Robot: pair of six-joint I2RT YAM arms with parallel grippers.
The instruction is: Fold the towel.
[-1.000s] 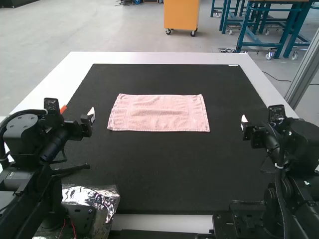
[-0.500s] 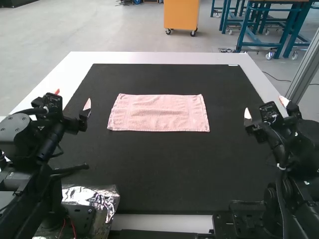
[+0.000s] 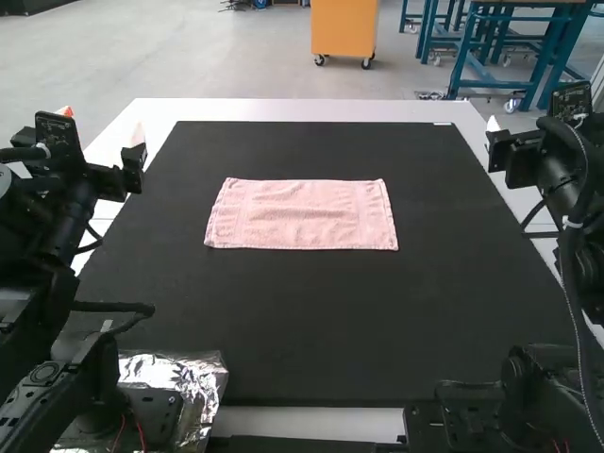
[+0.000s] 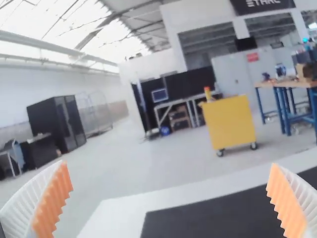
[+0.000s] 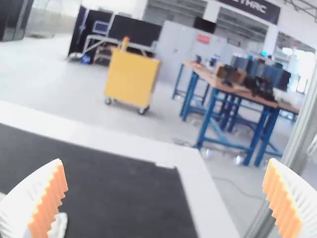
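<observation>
Nearest is a foil-wrapped box (image 3: 189, 376) at the near-left corner of the black surface (image 3: 311, 330), which lies on a white table (image 3: 311, 418). The left arm (image 3: 61, 222) stands along the left edge and the right arm (image 3: 583, 255) along the right edge. Around the middle of the surface lies the pink towel (image 3: 300, 215), a flat rectangle with its long sides running along the near and far edges; how many layers it has, I cannot tell. Farther on, the left gripper (image 3: 102, 123) is raised out by the left edge, toward the far-left corner. Its own wrist view shows it spread wide, the ribbed orange pads (image 4: 54, 203) facing each other well apart. The right gripper (image 3: 530, 118) is up by the right edge, toward the far-right corner, and is spread wide too, as its wrist view shows with its orange pads (image 5: 51, 201). Both are well apart from the towel. Farthest, a small white strip (image 3: 443, 124) sits at the surface's far edge, just beside the far-right corner
</observation>
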